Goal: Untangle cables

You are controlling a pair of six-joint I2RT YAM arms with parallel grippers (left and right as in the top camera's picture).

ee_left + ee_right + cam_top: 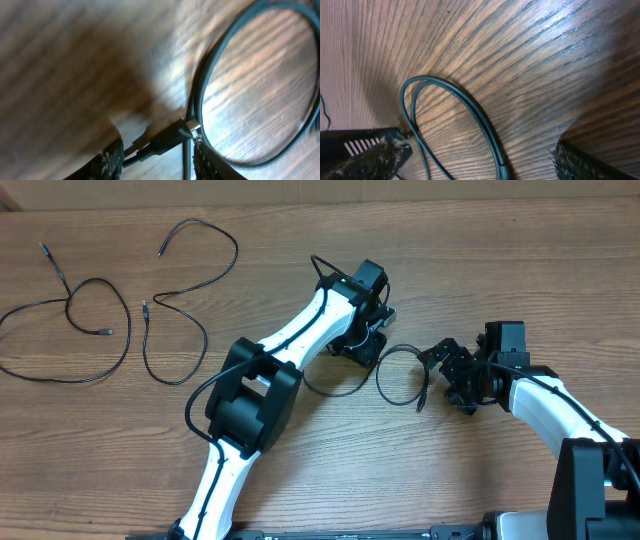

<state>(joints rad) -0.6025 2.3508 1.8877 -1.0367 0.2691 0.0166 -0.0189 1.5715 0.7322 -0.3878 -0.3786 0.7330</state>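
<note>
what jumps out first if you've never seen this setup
The left hand and right hand nearly meet right of centre, flanking a looped black cable. At the table's far left, a second cable and a third cable sprawl in loose curves, side by side.

A brown wood-grain table (500,260) is carrying everything. Three thin black cables are lying on it. At the far left of the overhead view, the first cable (68,300) is crossing over itself in a loose loop, with one plug pointing toward the upper left corner. Just to its right, well apart from the centre, the second cable (203,335) is winding in an S shape. In the centre of the frame, the third cable (378,380) is curling into a ring, its plug (170,137) resting on the wood.
</note>
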